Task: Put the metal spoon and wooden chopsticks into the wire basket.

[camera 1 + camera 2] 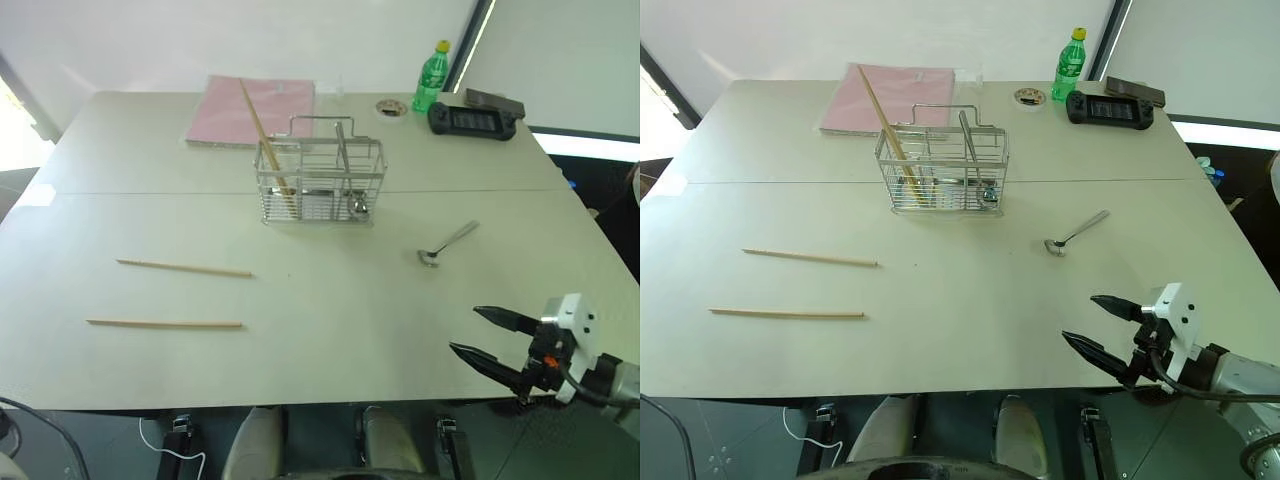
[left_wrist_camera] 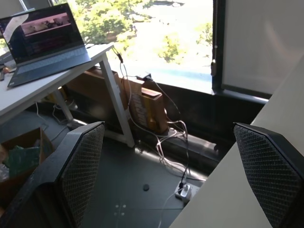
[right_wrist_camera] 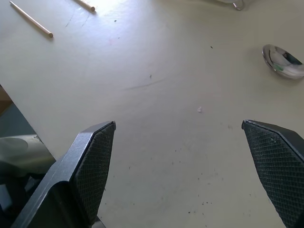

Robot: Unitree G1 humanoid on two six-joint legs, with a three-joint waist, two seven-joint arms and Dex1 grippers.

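1. table (image 1: 330, 330): a pale surface; i see all the task's things lying on it, with a pink folder (image 1: 262, 108), a green bottle (image 1: 431, 77) and a black controller (image 1: 474, 121) along the far edge.
2. wire basket (image 1: 321, 182): upright near the table's middle, towards the far side. one chopstick (image 1: 262, 130) leans in its left compartment; something shiny sits low in its right end, too small for me to name.
3. right gripper (image 1: 492, 337): at the table's near right corner, fingers spread wide and empty, pointing towards the table's middle.
4. left gripper (image 2: 173, 175): in its wrist view the fingers stand wide apart, holding nothing, facing a window and a desk off the table's left side.
5. wooden chopsticks (image 1: 184, 268): two lie flat, well apart from each other, on the near left, the nearer one (image 1: 164, 323) closer to me.
6. metal spoon (image 1: 446, 244): flat on the table, right of the basket, between it and my right gripper.
7. risks, as i judge them: the flat spoon and thin sticks may slip or skid under closing fingers; a stick longer than the basket is wide may tip it or catch the grid on entry.
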